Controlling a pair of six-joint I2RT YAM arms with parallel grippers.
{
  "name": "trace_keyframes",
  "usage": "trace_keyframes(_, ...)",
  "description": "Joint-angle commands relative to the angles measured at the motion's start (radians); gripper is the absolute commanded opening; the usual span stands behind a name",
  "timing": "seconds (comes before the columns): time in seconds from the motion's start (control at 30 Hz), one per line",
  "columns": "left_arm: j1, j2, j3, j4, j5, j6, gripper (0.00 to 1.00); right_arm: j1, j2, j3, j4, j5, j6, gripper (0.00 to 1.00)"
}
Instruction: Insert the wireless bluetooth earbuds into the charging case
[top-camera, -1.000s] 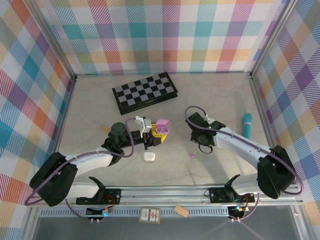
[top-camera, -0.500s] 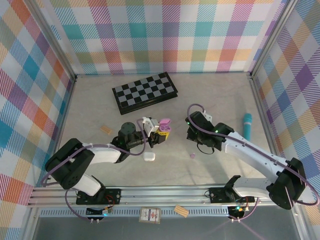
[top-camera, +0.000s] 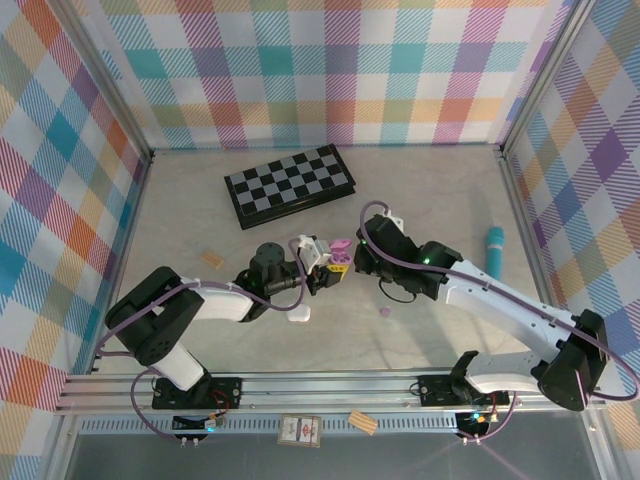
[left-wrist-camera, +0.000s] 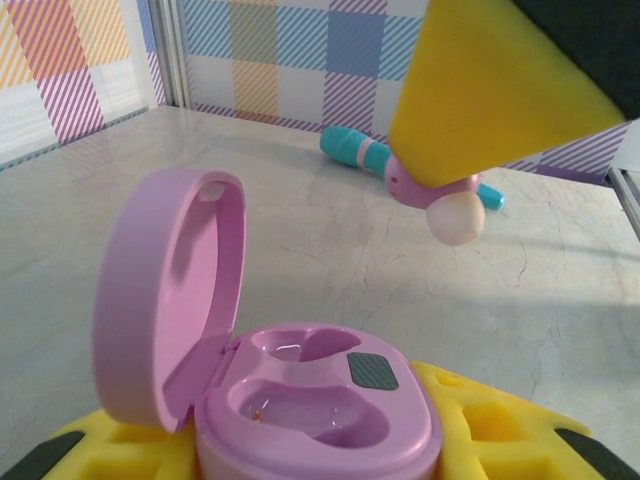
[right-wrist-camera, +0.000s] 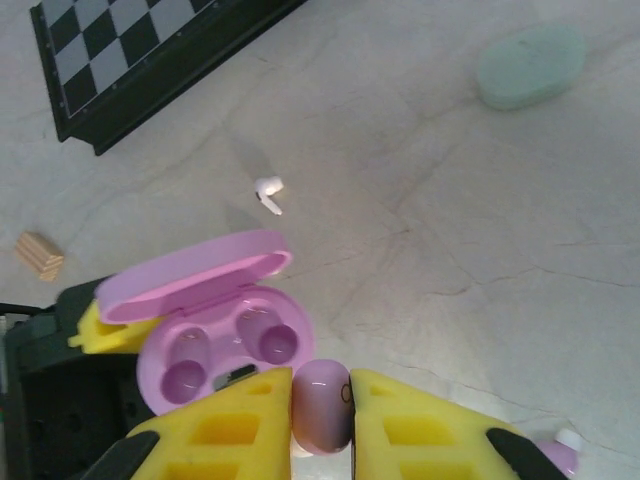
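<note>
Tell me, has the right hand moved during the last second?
Yes. The right hand has moved left, away from the teal cylinder by the right wall, toward the open lilac charging case.

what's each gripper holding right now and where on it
The left gripper clamps the open lilac charging case by the sides of its base; the right gripper pinches a lilac earbud across its body between its jaws.

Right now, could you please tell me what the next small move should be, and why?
I would probably ease the right tool toward the open lilac case and lower its lilac earbud over the nearer empty well. The left tool holds the case with its lid up, both wells look empty, and the bud hangs beside the rim, not yet above a well.
</note>
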Motion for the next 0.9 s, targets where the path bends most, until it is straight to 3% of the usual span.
trace_keyframes(0.0, -0.017, 0.01, 0.03, 0.063, 0.008, 0.016, 0.35, 0.012, 0.023, 0.032, 0.059, -0.032, -0.041, 0.2)
trace_keyframes(0.87, -0.035, -0.031, 0.046, 0.074, 0.02, -0.022, 0.35, 0.02, 0.079, 0.028, 0.128, -0.118, -0.069, 0.21)
